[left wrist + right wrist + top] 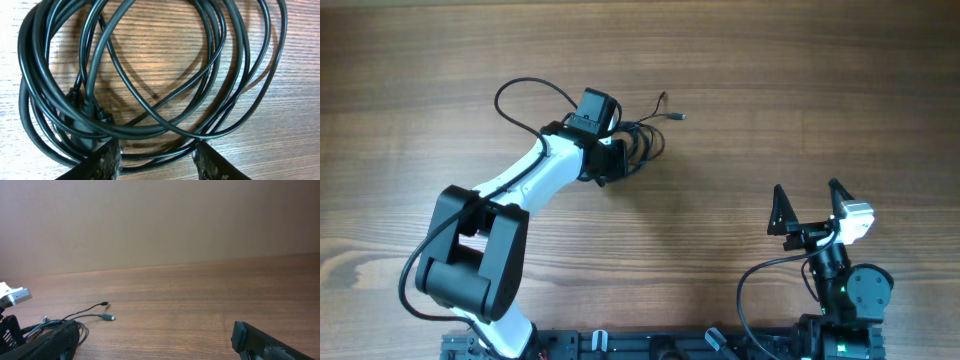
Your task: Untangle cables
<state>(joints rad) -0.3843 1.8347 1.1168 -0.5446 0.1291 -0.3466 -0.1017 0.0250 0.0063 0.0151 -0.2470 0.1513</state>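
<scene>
Worn fingertips [107, 161] of the left claw [157, 162] sit at the lower rim of its wrist view. They stand apart, with a few strands running across the gap; the claw is open and pinches nothing. Just beyond lie the cables [80, 125], thin black cords coiled in one overlapping heap flat on the wooden bench [280, 130]. The loops cross too often to count the cords.

From overhead, the heap [642, 145] lies about midway across the bench [770, 80], nearer the far edge than the near edge where the two arm bases stand. The left arm [520, 180] reaches over it, its wrist hiding the heap's left part. Two loose ends [670, 112] trail out toward the far edge, one silver-tipped. One thicker arm cable [520, 95] loops just left of the wrist.

The right claw [808, 205] hovers near the near right corner, well apart from the heap, spread wide and holding nothing.
</scene>
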